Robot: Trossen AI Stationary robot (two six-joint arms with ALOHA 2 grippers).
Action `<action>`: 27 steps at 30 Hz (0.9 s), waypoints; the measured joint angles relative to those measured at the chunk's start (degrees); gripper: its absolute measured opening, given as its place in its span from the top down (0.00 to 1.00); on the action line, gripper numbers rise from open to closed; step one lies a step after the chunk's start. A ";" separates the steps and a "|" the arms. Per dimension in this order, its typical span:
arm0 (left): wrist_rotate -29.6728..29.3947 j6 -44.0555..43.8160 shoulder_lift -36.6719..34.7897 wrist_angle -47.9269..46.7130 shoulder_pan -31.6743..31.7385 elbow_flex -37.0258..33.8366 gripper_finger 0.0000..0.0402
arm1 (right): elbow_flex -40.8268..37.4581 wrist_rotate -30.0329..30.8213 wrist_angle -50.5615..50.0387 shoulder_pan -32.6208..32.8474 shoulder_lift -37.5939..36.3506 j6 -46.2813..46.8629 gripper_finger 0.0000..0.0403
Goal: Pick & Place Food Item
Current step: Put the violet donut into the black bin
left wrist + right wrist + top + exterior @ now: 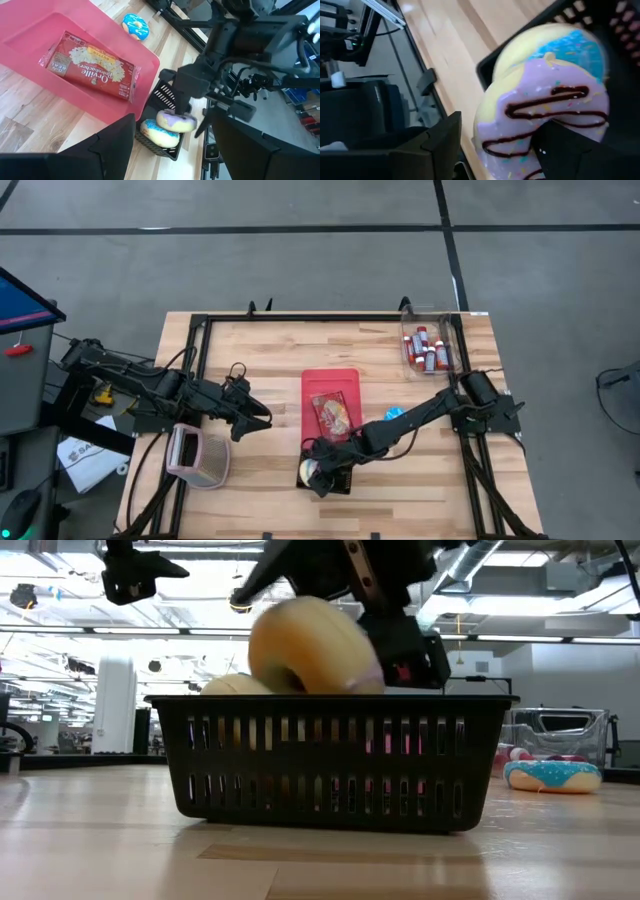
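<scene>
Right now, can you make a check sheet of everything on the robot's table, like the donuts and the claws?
Surface: pale wooden table inside a black frame.
Job's things: purple-iced donut over the black basket, a blue-iced donut already in it; another blue donut lies on the table.
Clutter: red tray with a popcorn packet; clear bin of small bottles; pink container.
Grippers: right gripper at the basket, the purple donut between its fingers; whether it grips or lets go is unclear. Left gripper open, apart from everything.
Cables: black cables along both arms.
Surroundings: grey floor; a large hall behind.
</scene>
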 joint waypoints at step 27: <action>-0.84 -0.02 0.00 0.10 -2.32 0.00 0.35 | 2.09 0.62 -8.15 -0.19 0.24 1.79 0.38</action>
